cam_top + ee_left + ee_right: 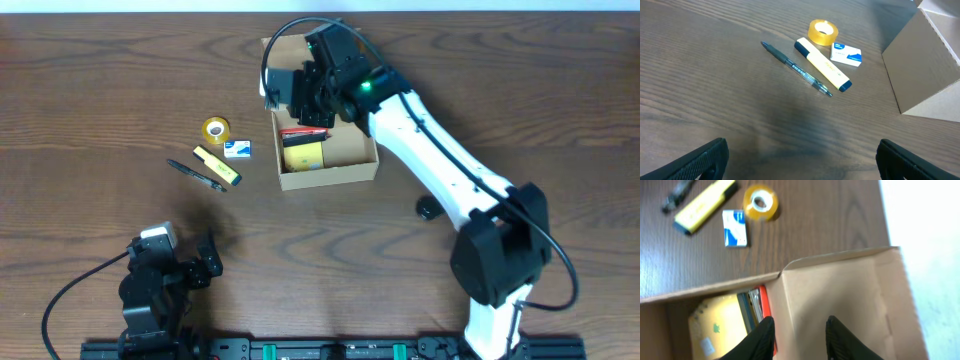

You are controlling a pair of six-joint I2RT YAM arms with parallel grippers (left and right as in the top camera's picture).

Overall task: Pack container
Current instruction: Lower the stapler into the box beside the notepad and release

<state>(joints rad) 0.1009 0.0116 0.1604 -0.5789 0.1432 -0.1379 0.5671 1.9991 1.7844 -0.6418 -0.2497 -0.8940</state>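
Overhead view: container (330,178) of thin cardboard; probably light, stiff, crushable.
Hold: likely the flap lid (840,290), at its free edge.
Right tool (800,325): fingers apart over flap lid.
Left tool (802,147): fingers apart, empty.

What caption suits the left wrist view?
Pen, yellow highlighter, tape roll and small blue-white box lie beside the cardboard container.

Spread on a dark wood-grain table (90,80): a roll of yellowish clear tape (215,129) lying flat, hole up; just beside it a small white-and-blue box (237,149), print too small to read; next to both, a yellow highlighter (217,166) with dark ends, set diagonally; alongside that, roughly parallel and near without clearly touching, a dark pen (196,176) with a clear barrel. Well apart, off to the other side, a small black object (427,208), too small to identify.
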